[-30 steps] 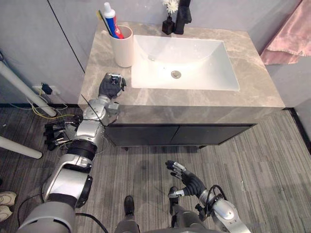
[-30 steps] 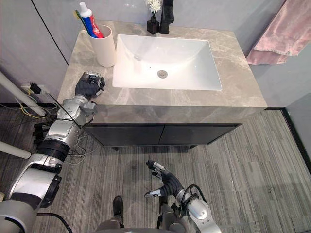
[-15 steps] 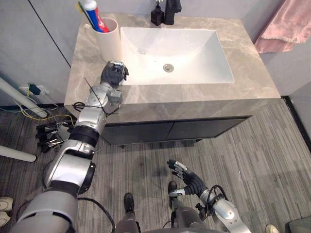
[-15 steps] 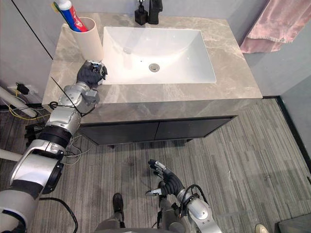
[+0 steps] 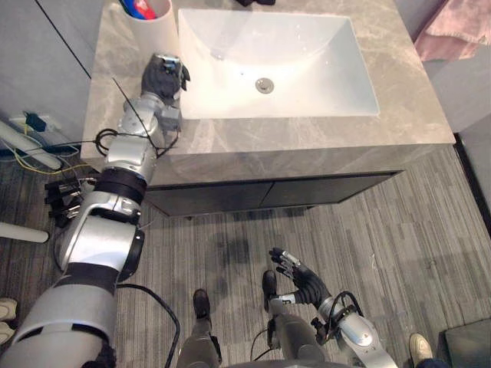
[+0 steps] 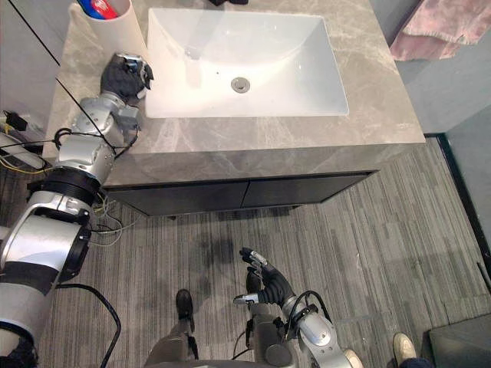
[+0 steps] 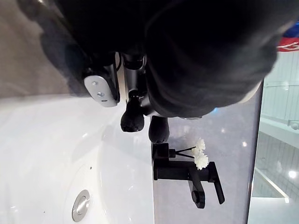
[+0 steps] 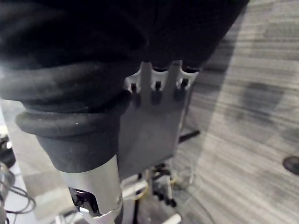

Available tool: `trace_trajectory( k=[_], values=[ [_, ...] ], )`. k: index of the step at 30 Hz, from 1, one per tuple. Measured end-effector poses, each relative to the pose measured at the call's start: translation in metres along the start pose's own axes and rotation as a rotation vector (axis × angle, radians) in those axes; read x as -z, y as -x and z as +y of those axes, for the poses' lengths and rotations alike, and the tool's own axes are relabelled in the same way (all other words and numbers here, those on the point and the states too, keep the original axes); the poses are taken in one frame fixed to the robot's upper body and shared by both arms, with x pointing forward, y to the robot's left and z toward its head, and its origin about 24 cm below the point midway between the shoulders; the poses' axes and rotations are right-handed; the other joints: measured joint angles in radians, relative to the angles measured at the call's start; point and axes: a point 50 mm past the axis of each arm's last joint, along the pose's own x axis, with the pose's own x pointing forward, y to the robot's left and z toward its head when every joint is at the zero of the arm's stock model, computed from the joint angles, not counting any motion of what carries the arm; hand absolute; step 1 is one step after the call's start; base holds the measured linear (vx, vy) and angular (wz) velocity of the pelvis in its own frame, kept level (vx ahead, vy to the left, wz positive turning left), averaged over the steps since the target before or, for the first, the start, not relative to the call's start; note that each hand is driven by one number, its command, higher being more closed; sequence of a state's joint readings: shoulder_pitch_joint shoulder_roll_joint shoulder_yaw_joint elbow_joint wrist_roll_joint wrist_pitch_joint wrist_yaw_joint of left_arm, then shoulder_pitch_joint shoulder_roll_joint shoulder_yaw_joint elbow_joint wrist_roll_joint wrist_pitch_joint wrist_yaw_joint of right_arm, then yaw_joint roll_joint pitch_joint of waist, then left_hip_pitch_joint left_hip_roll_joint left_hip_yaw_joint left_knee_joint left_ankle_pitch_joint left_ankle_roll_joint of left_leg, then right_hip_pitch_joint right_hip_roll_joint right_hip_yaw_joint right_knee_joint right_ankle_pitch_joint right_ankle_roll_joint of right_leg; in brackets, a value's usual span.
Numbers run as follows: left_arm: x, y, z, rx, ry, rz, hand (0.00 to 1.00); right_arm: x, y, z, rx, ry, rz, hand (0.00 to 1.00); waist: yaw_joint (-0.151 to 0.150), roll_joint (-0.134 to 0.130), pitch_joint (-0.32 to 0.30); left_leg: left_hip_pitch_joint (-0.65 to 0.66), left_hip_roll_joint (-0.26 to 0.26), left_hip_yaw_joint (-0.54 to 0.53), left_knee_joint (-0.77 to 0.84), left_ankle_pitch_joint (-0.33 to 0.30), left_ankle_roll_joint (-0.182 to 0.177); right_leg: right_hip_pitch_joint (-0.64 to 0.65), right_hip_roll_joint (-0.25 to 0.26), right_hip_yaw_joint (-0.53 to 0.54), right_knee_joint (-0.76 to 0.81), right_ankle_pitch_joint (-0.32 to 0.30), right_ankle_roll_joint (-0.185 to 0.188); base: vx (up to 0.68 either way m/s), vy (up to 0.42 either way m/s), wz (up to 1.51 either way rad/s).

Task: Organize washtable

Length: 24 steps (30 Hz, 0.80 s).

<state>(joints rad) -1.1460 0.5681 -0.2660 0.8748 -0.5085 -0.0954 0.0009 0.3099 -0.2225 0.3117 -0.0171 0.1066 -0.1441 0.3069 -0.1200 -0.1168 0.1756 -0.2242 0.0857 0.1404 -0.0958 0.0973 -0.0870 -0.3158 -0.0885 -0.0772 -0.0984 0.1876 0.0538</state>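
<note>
A white cup [image 5: 146,9] with a toothpaste tube and a toothbrush stands at the back left corner of the grey marble washtable [image 5: 307,138]. My left hand [image 5: 163,75] rests on the counter just in front of the cup, at the left rim of the white sink [image 5: 307,54]. Its fingers [image 7: 132,119] are curled and hold nothing. In the left wrist view a black faucet [image 7: 187,172] and a small vase of white flowers [image 7: 200,156] stand behind the basin. My right hand [image 5: 303,284] hangs low over the floor, fingers spread.
A pink towel [image 5: 460,23] hangs to the right of the washtable. A dark cabinet [image 5: 268,195] sits under the counter. Cables and a power strip [image 5: 65,199] lie on the striped floor at the left, beside a white pipe [image 5: 23,138].
The camera has moved, so the washtable sits higher in the picture. My left hand has slid along the sink's left rim toward the cup. The right hand stays low.
</note>
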Motion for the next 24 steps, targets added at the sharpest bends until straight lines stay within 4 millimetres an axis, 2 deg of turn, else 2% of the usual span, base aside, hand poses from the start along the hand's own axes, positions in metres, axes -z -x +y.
trace_trajectory(
  k=[5,21,24],
  values=[
    [-0.025,-0.009,0.004,-0.016,-0.005,-0.055,1.0,-0.001,0.0,0.0,0.001,0.002,-0.008,0.0,-0.005,-0.018,0.032,-0.01,0.0,-0.002,0.0,0.0,0.0,-0.008,0.0,-0.001,0.0,0.0,0.0,0.01,0.002,0.0],
    [-0.083,-0.018,0.028,-0.085,-0.032,-0.209,1.0,-0.003,-0.001,0.0,0.005,0.003,-0.018,0.0,-0.009,-0.032,0.09,-0.065,0.001,-0.007,0.0,0.0,0.0,-0.06,0.001,-0.002,0.0,0.005,0.007,0.0,0.001,0.0],
    [-0.102,-0.02,0.031,-0.093,-0.055,-0.245,1.0,-0.005,-0.001,0.0,0.004,0.001,-0.028,0.0,-0.012,-0.034,0.107,-0.085,0.002,-0.009,0.0,0.0,0.0,-0.077,0.0,-0.002,0.0,0.008,0.009,-0.01,0.012,0.03]
  ],
)
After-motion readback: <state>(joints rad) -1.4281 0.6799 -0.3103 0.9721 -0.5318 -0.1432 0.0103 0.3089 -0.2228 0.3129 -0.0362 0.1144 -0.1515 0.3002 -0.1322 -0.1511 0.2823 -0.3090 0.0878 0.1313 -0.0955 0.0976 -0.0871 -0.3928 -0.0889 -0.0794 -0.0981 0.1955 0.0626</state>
